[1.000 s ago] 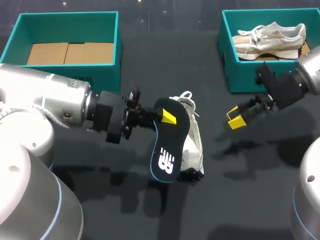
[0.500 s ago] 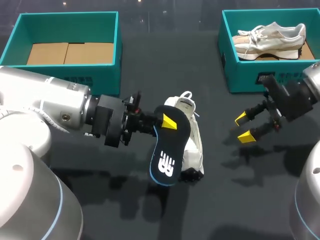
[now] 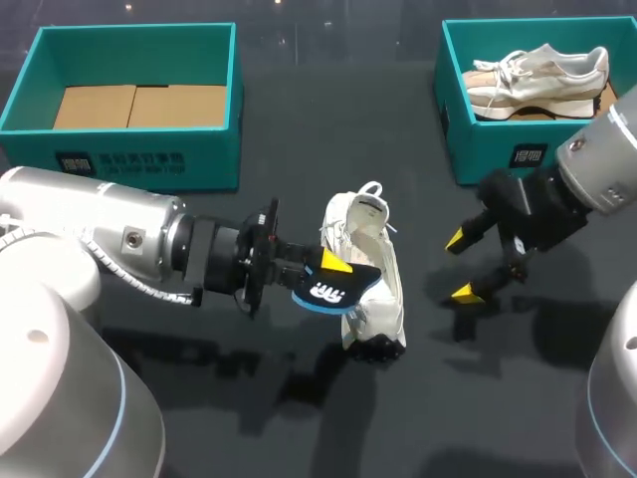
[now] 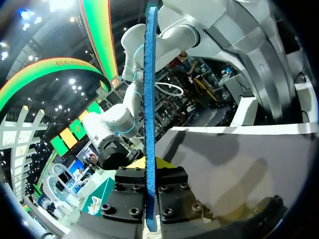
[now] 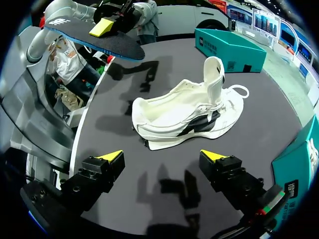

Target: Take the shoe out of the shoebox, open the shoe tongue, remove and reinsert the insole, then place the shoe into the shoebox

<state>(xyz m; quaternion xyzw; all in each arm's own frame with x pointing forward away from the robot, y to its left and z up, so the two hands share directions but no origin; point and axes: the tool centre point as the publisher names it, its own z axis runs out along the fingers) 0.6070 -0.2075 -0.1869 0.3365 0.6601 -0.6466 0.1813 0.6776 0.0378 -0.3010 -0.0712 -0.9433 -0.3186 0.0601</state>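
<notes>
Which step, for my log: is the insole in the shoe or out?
Out: the left gripper holds the insole clear of the white shoe.

The dark worktop [image 3: 299,129] carries a teal box [image 3: 478,149] at its far right corner. Inside this box a beige sneaker [image 3: 537,75] with white laces lies on its side, and some brown cardboard [image 3: 604,100] shows under it. A small dark label [image 3: 529,155] sits on the box's front wall.
</notes>
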